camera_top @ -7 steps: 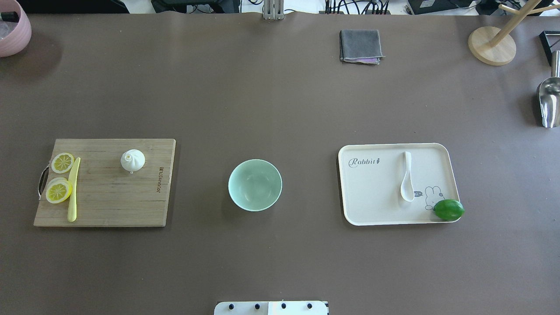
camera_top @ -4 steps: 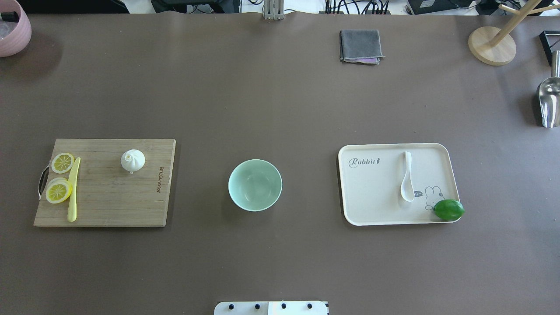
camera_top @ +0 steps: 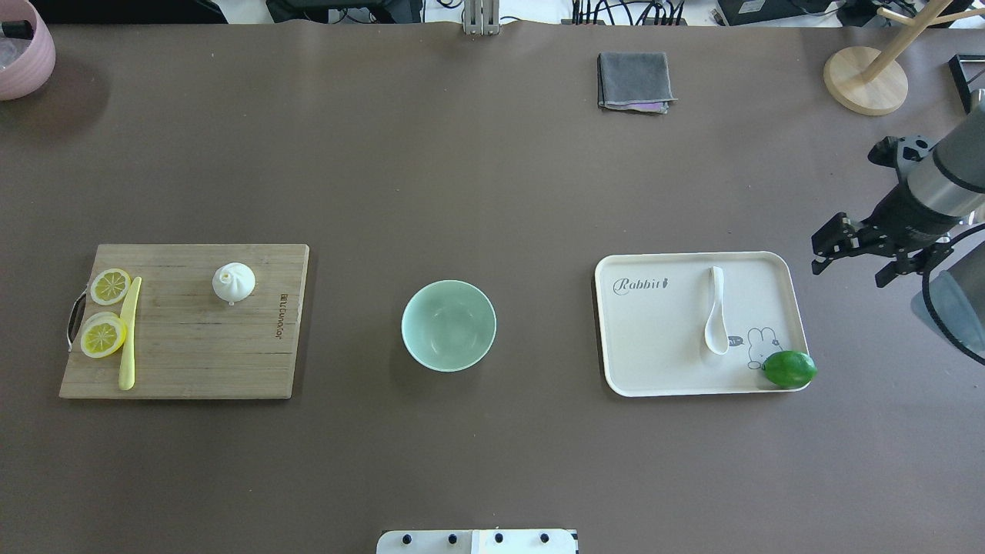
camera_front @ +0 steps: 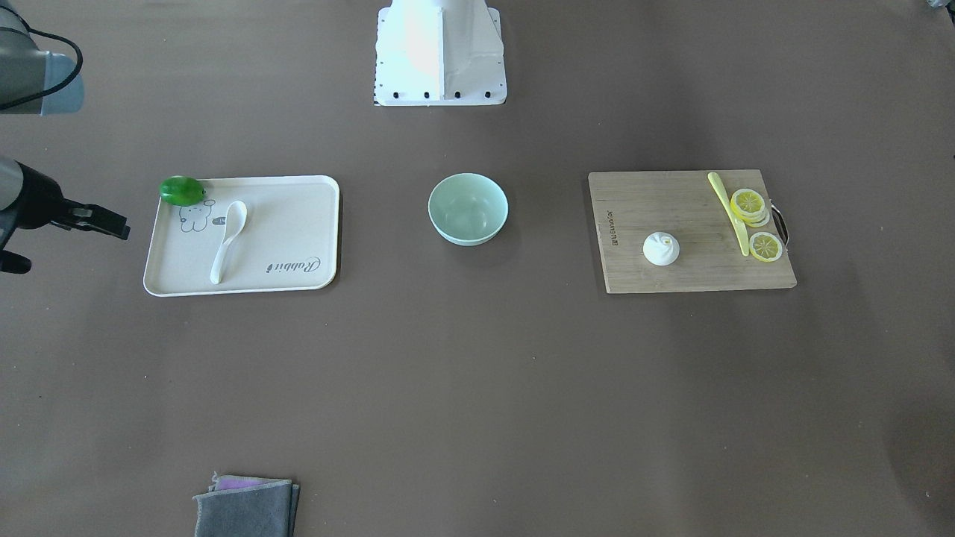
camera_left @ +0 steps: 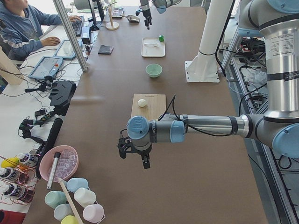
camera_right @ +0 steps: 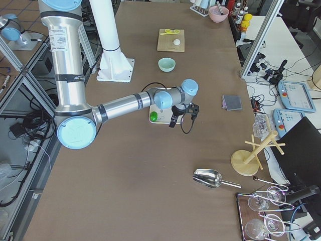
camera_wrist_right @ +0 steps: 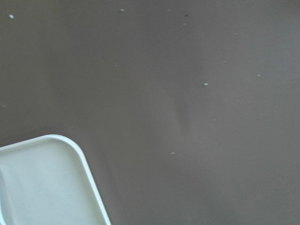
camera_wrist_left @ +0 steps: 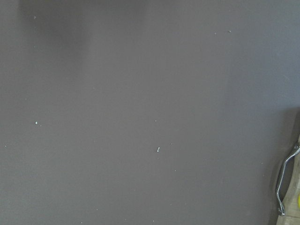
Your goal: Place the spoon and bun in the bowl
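Observation:
The white spoon [camera_top: 716, 315] lies on a cream tray [camera_top: 654, 354], scoop toward the robot; it also shows in the front view [camera_front: 227, 239]. The white pleated bun [camera_top: 233, 282] sits on a wooden cutting board [camera_top: 200, 354]. The mint-green bowl [camera_top: 449, 325] stands empty between them. My right gripper [camera_top: 850, 265] hovers just right of the tray's far right corner, fingers apart and empty. My left gripper [camera_left: 133, 156] shows only in the exterior left view, beyond the board's left end; I cannot tell whether it is open.
A green lime [camera_top: 789, 369] sits at the tray's near right corner. Lemon slices [camera_top: 104, 337] and a yellow knife [camera_top: 128, 338] lie on the board's left side. A grey cloth [camera_top: 634, 79], a wooden stand [camera_top: 866, 81] and a pink bowl [camera_top: 23, 54] are at the back.
My right arm has come into the overhead view from the right edge and now covers the metal scoop. The spoon, bun and bowl have not moved.

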Controlling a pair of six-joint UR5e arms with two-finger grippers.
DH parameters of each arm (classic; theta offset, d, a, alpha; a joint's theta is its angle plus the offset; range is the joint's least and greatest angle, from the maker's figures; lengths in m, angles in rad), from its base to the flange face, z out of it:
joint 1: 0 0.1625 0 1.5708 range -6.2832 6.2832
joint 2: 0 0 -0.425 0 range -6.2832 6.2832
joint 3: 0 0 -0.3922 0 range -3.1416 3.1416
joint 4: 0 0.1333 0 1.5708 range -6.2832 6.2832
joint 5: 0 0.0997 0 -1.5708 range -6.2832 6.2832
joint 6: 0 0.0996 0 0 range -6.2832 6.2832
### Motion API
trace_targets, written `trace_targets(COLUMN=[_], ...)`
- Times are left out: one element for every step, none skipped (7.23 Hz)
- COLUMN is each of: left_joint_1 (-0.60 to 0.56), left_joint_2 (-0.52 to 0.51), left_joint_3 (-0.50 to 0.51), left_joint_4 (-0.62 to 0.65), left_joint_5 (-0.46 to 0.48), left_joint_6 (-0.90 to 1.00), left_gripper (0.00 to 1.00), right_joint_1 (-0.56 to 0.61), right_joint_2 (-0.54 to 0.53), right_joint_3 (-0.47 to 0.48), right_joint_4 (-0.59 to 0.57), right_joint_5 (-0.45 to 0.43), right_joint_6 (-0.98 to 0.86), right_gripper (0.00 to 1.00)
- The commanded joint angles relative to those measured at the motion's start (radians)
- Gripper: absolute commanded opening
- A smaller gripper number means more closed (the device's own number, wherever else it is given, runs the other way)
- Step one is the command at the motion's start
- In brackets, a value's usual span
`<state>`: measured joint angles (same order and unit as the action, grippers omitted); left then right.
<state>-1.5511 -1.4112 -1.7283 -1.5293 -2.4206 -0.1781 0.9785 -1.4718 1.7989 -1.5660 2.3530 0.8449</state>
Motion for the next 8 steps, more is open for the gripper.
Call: trace_targets(left_joint_1=[0.000,0.002,0.002,0.002,0.002,0.002,0.002,0.002], left_joint_2=[0.000,0.000,0.000,0.000,0.000,0.000,0.000,0.000], left_joint_3=[0.007,0.007,0.007,0.007,0.006,0.006,0.006,0.006], left_joint_4=[0.000,0.000,0.000,-0.002,0.000,0.000,0.000,0.000], left_joint_5=[0.001,0.002,0.002,0.002,0.002,0.002,0.003,0.003], left_joint_6=[0.005,0.005,0.006,0.006,0.006,0.005,0.005,0.006], left_gripper=[0.98,0.98,0.98,0.98,0.98,0.98,0.98,0.98], right_joint_1=[-0.160,-0.225,-0.236,-0.244,-0.244,-0.242,-0.242,-0.242], right_joint_2=[0.039,0.038,0.039,0.053,0.095,0.102,0.102,0.102], right_joint_3=[0.028,0.011,-0.022,-0.050,-0.082,-0.087,-0.090,-0.095], right_joint_4=[0.068,0.177,0.231,0.247,0.250,0.251,0.254,0.254], right_joint_5=[-0.102,-0.176,-0.184,-0.192,-0.202,-0.202,-0.204,-0.204], right_joint_6=[0.157,0.263,0.287,0.287,0.293,0.312,0.312,0.312], right_gripper=[0.95,0.94,0.94,0.92,0.90,0.89,0.86,0.72])
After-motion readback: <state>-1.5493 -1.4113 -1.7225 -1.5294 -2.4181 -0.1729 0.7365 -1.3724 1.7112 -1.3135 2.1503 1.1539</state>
